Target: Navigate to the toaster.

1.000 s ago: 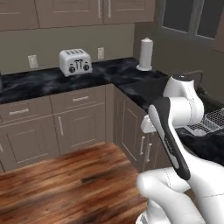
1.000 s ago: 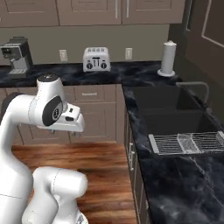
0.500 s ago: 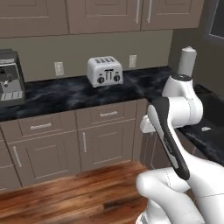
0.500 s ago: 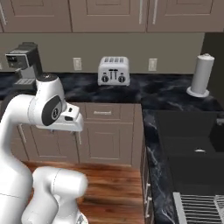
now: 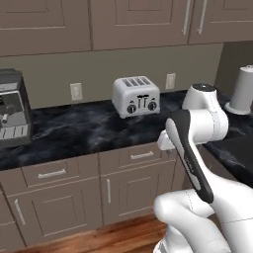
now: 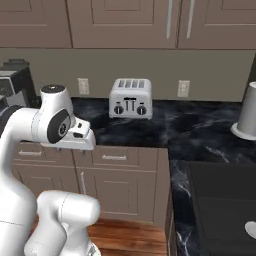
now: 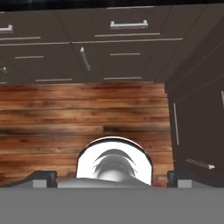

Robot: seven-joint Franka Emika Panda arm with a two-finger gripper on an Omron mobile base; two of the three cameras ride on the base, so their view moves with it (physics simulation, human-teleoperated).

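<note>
Claw tucked low, toaster ahead on the counter.
The claw [image 7: 112, 177] pointed down at the wood floor [image 7: 87, 113], its fingertips wide apart and holding nothing. The toaster [image 5: 136, 96] stood at twelve o'clock against the back wall on the black counter [image 5: 79, 129], the coffee machine [image 5: 13, 107] at eleven o'clock.

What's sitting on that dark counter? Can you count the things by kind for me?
Toaster: 1
Coffee machine: 1
White paper-towel roll on its stand: 1
Total: 3
</note>
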